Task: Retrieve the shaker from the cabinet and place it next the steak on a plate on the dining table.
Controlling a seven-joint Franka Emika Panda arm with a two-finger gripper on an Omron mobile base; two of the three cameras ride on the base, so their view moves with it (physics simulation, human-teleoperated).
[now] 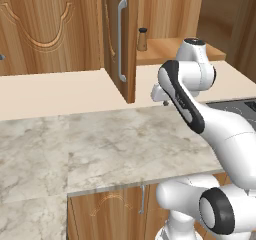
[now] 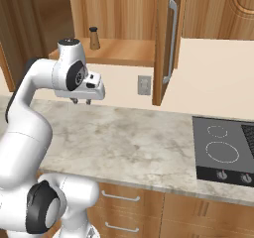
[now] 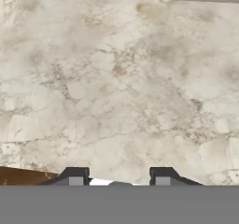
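Item: shaker [image 1: 142, 39], upright on the cabinet [image 1: 75, 29] shelf, just beside the swung-open door, which we judge opened for access. Item: gripper [image 2: 81, 102], below and in front of that shelf, pointed down at the marbled tabletop [image 3: 121, 78]; jaws parted, holding nothing. We judge the reach not yet begun.

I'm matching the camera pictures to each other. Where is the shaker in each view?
Left base view: shaker upper centre, on the open cabinet's shelf, right of the silver handle.
Right base view: shaker upper left, left of that handle.
Hand view: marbled counter, no shaker.
Shared landmark: the handle.
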